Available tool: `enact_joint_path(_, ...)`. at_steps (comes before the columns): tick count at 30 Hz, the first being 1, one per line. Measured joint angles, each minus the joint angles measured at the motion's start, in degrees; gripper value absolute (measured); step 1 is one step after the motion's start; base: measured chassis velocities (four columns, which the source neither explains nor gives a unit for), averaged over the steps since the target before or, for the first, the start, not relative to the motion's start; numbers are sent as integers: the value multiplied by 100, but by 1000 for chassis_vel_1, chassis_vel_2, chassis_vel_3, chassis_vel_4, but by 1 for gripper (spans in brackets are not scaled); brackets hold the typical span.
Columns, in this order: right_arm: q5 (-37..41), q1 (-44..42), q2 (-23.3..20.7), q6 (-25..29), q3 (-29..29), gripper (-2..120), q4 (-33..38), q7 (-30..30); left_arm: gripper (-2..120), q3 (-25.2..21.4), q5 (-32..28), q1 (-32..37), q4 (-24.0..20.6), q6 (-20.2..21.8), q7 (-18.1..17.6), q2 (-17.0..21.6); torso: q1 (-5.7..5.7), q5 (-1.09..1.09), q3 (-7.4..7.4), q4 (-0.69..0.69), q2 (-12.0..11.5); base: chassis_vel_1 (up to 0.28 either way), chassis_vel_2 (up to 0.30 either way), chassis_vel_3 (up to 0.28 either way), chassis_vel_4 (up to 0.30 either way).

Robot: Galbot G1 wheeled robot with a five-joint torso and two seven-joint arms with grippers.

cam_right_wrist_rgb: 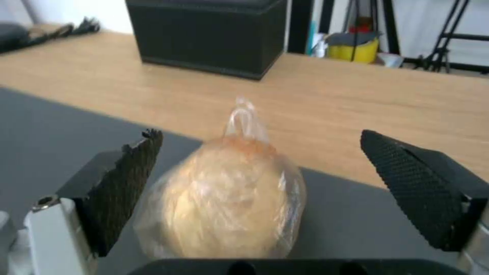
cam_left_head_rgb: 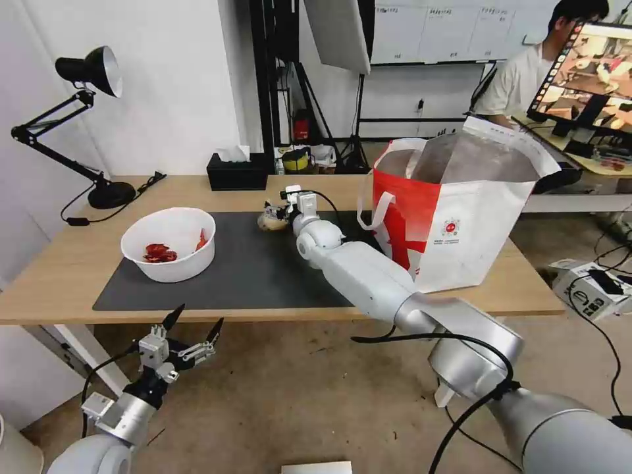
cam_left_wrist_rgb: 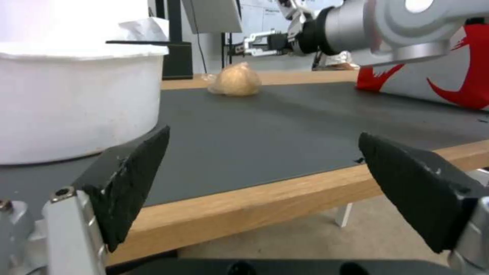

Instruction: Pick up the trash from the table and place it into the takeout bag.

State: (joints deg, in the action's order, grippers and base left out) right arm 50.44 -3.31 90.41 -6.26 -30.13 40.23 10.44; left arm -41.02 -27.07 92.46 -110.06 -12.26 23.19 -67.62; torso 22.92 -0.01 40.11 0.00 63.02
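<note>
The beige lump, round and wrapped in clear knotted plastic, sits on the grey mat near its far edge, between the spread fingers of the right gripper, untouched. The left gripper is held open in front of the table's front edge, near the white bowl. The takeout bag stands open at the right.

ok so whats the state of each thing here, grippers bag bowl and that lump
right gripper: open, jaws either side of the beige lump, not closed on it
left gripper: open, in front of the table's near edge
beige lump: wrapped in clear film, resting on the mat
white bowl: upright, red scraps inside
takeout bag: upright, mouth open
</note>
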Motion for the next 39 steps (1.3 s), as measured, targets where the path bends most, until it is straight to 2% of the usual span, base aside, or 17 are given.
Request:
enact_joint_path(13, -114, 242, -5, -9, -369, 100, -418, -925, 100, 33, 16, -10, -33, -8, 4, -16, 0, 1, 0, 0, 0, 0, 0, 0, 0)
enact_joint_path(39, -215, 334, -5, -41, -661, 100, -706, -1371, 100, 30, 31, 7, -64, -13, 4, -62, 0, 1, 0, 0, 0, 0, 0, 0, 0)
